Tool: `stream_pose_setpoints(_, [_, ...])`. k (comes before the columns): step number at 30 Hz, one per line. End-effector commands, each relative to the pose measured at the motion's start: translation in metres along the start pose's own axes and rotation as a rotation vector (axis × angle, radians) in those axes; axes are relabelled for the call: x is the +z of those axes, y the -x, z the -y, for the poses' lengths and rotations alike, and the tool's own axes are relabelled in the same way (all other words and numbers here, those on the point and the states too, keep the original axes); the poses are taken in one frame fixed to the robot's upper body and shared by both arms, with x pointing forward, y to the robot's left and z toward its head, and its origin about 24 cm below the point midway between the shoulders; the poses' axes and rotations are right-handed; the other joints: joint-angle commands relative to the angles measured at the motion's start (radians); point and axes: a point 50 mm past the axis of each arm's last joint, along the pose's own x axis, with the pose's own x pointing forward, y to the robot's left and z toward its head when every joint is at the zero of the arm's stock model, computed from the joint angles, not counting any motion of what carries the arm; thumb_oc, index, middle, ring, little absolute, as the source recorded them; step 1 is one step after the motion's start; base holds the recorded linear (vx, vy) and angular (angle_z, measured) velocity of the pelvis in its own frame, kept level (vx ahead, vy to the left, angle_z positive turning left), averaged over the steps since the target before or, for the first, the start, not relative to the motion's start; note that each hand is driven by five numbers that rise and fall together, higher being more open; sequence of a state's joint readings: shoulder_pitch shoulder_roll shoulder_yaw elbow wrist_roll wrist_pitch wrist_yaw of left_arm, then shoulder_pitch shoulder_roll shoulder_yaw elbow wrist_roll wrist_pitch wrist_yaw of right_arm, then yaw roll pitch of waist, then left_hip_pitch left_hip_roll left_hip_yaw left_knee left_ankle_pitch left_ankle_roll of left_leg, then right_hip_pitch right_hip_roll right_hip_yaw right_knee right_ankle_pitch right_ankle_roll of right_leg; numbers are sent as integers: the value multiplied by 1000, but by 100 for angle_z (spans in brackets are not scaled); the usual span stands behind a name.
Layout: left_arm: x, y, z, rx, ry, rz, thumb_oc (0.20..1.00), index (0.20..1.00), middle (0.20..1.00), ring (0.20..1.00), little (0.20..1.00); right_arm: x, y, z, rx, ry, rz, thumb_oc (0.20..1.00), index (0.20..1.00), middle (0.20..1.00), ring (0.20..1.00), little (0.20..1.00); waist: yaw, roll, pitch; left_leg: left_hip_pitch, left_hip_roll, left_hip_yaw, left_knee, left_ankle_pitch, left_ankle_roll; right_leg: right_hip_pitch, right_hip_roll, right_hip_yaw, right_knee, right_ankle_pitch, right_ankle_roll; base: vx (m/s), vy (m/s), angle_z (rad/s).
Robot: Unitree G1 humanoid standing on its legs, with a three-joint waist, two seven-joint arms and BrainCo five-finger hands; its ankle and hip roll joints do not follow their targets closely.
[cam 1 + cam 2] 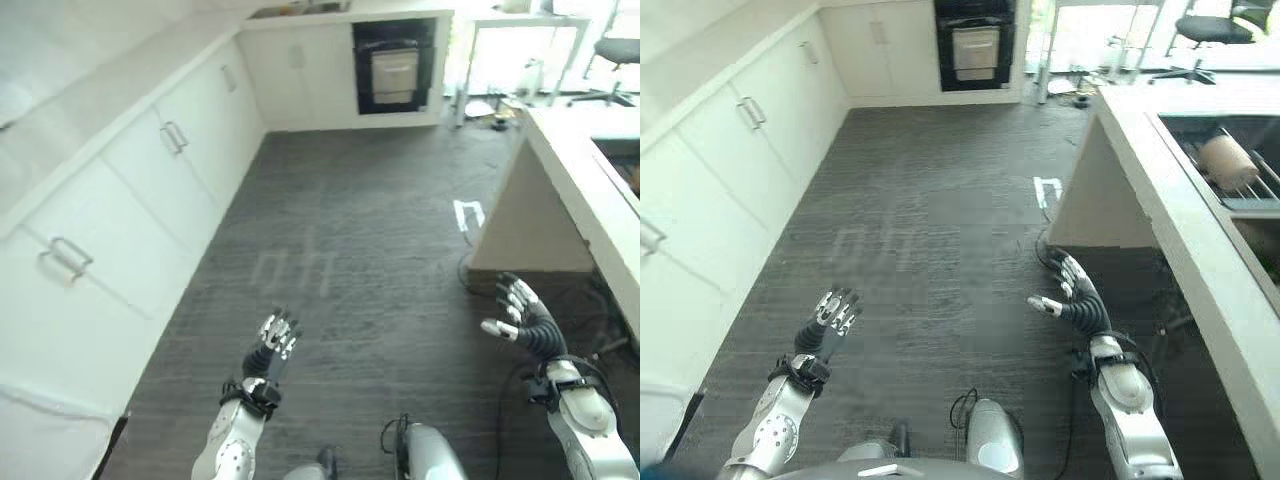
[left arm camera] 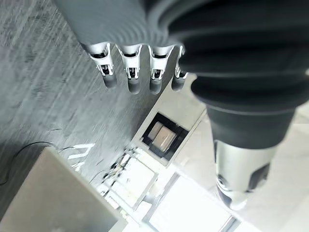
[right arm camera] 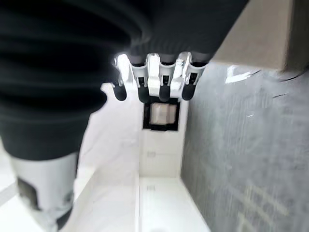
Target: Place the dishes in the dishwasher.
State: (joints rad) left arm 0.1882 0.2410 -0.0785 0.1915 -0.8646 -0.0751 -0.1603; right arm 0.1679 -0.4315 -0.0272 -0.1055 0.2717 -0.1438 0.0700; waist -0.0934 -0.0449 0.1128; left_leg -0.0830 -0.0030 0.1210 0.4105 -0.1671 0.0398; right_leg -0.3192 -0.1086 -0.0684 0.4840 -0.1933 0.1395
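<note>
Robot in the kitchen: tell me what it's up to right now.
Nothing is being handled yet. The robot's left hand and right hand are both held out over the dark grey carpeted floor, fingers relaxed and empty. White cabinets with metal handles run along its left, a white counter along its right. A black built-in appliance sits in the far wall, some way ahead.

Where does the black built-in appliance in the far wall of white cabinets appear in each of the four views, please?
Left eye view: black built-in appliance, top, right of centre.
Right eye view: top centre.
Left wrist view: beyond the left hand fingertips.
Right wrist view: beyond the right hand fingertips.
Shared landmark: white tape mark on the dark floor.
</note>
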Motion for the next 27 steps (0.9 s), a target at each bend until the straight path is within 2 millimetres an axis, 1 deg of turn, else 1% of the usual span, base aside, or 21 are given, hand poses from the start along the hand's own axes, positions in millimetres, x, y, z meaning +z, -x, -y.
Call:
stream_pose_setpoints(1, [20, -2, 0, -7, 56, 105, 1000, 1000, 1000, 1000, 1000, 8, 7, 13, -7, 110, 36, 1000, 1000, 1000, 1000, 1000, -13, -5, -43, 118, -24, 1, -110, 41, -66, 95, 47, 3, -184, 106, -46, 342, -274, 30])
stream_pose_setpoints(2, [20, -1, 0, -8, 68, 108, 1000, 1000, 1000, 1000, 1000, 8, 8, 14, -6, 119, 38, 1000, 1000, 1000, 1000, 1000, -5, -11, -37, 114, -28, 3, -110, 83, -76, 110, 44, 3, -184, 97, -54, 214, -176, 35])
stream_pose_setpoints(3, [19, -1, 2, -13, 78, 114, 1000, 1000, 1000, 1000, 1000, 9, 8, 17, -11, 141, 41, 1000, 1000, 1000, 1000, 1000, 6, -14, -26, 86, -19, 14, -110, 101, -80, 135, 39, -13, -184, 83, -61, 85, -76, 7])
stream_pose_setpoints(4, [19, -1, 2, -18, 80, 116, 1000, 1000, 1000, 1000, 1000, 9, 8, 18, -16, 149, 44, 1000, 1000, 1000, 1000, 1000, 7, -13, -21, 75, -10, 20, -110, 92, -78, 143, 37, -22, -184, 77, -61, 46, -25, -4])
stream_pose_setpoints(6, [17, 0, 2, -26, 86, 118, 1000, 1000, 1000, 1000, 1000, 13, 5, 22, -28, 161, 63, 1000, 1000, 1000, 1000, 1000, 9, 6, -11, 20, 27, 33, -110, 12, -75, 162, 39, -56, -184, 63, -53, 1, 66, 25])
stream_pose_setpoints(7, [17, 0, 1, -24, 86, 120, 1000, 1000, 1000, 1000, 1000, 15, 4, 22, -27, 161, 72, 1000, 1000, 1000, 1000, 1000, 9, 14, -11, -2, 35, 26, -110, -8, -77, 164, 40, -64, -184, 60, -50, 5, 87, 66])
stream_pose_setpoints(10, [16, 0, 0, -19, 72, 123, 1000, 1000, 1000, 1000, 1000, 17, 3, 21, -15, 174, 89, 1000, 1000, 1000, 1000, 1000, 3, 22, -14, -22, 45, 18, -110, -19, -72, 163, 41, -64, -184, 51, -51, 26, 91, 43])
stream_pose_setpoints(11, [30, -2, 11, -60, -86, 112, 1000, 1000, 1000, 1000, 1000, 21, 22, -4, 25, -38, 183, 1000, 1000, 1000, 1000, 1000, -26, 17, -27, -80, 45, 73, -110, -24, -42, 169, 99, -51, -184, 30, -49, 14, 62, 10])
stream_pose_setpoints(14, [32, 1, 7, -58, -70, 121, 1000, 1000, 1000, 1000, 1000, 21, 21, 0, 32, -80, 184, 1000, 1000, 1000, 1000, 1000, -17, 13, -32, -64, 38, 72, -110, -29, -42, 176, 102, -59, -184, 16, -64, 21, -61, 11])
stream_pose_setpoints(15, [31, 2, 5, -53, -73, 122, 1000, 1000, 1000, 1000, 1000, 22, 19, 0, 30, -82, 186, 1000, 1000, 1000, 1000, 1000, -15, 10, -29, -52, 32, 90, -110, -22, -45, 183, 104, -57, -184, 12, -70, 79, -101, 2])
stream_pose_setpoints(16, [30, 2, 4, -47, -63, 120, 1000, 1000, 1000, 1000, 1000, 25, 17, 1, 30, -76, 196, 1000, 1000, 1000, 1000, 1000, -8, -2, -18, -32, 11, 120, -110, 9, -49, 196, 95, -51, -184, 9, -80, 106, -113, -1])
stream_pose_setpoints(17, [30, 1, 5, -48, -50, 114, 1000, 1000, 1000, 1000, 1000, 27, 16, 2, 23, -54, 202, 1000, 1000, 1000, 1000, 1000, 1, -22, 1, -19, -18, 147, -110, 72, -57, 212, 75, -44, -184, 8, -93, 105, -108, -2])
stream_pose_setpoints(18, [29, 0, 5, -52, -54, 107, 1000, 1000, 1000, 1000, 1000, 27, 15, 2, 13, -41, 204, 1000, 1000, 1000, 1000, 1000, 6, -29, 11, -21, -21, 154, -110, 121, -73, 219, 66, -45, -184, 10, -95, 114, -89, 6])
stream_pose_setpoints(19, [27, 0, 5, -54, -62, 95, 1000, 1000, 1000, 1000, 1000, 28, 14, 3, -8, -28, 205, 1000, 1000, 1000, 1000, 1000, 10, -31, 29, -41, 8, 164, -110, 171, -95, 229, 59, -56, -184, 16, -93, 103, -33, 22])
stream_pose_setpoints(20, [26, 1, 4, -57, -56, 92, 1000, 1000, 1000, 1000, 1000, 28, 13, 6, -17, -32, 205, 1000, 1000, 1000, 1000, 1000, 5, -24, 38, -52, 42, 173, -110, 158, -96, 234, 59, -67, -184, 15, -89, 188, 90, 41])
stream_pose_setpoints(21, [22, 4, 3, -55, -44, 90, 1000, 1000, 1000, 1000, 1000, 27, 11, 7, -22, -37, 199, 1000, 1000, 1000, 1000, 1000, -4, 6, 45, -105, 123, 171, -110, 95, -93, 243, 74, -86, -184, 4, -83, 204, 170, 66])
stream_pose_setpoints(22, [21, 5, 3, -52, -38, 88, 1000, 1000, 1000, 1000, 1000, 26, 12, 7, -20, -30, 195, 1000, 1000, 1000, 1000, 1000, -6, 16, 43, -133, 149, 158, -110, 84, -96, 246, 79, -89, -184, -2, -82, 301, 259, 68])
stream_pose_setpoints(23, [19, 7, 1, -40, -24, 84, 1000, 1000, 1000, 1000, 1000, 27, 13, 9, -16, -18, 188, 1000, 1000, 1000, 1000, 1000, -8, 30, 40, -176, 188, 116, -110, 108, -113, 258, 88, -88, -184, -15, -84, 267, 218, 59])
stream_pose_setpoints(24, [18, 9, -1, -30, -14, 83, 1000, 1000, 1000, 1000, 1000, 27, 14, 11, -11, -13, 186, 1000, 1000, 1000, 1000, 1000, -7, 34, 39, -188, 205, 104, -110, 121, -121, 268, 88, -87, -184, -23, -85, 324, 267, 38])
stream_pose_setpoints(25, [16, 10, -5, -22, -3, 84, 1000, 1000, 1000, 1000, 1000, 28, 14, 14, -6, -4, 189, 1000, 1000, 1000, 1000, 1000, -8, 40, 39, -192, 221, 107, -110, 128, -127, 287, 83, -90, -184, -36, -86, 285, 253, 23])
stream_pose_setpoints(27, [17, 9, -7, -17, -10, 89, 1000, 1000, 1000, 1000, 1000, 28, 11, 13, -4, 1, 193, 1000, 1000, 1000, 1000, 1000, -10, 48, 31, -189, 233, 128, -110, 117, -131, 310, 73, -96, -184, -54, -83, 307, 281, -3])
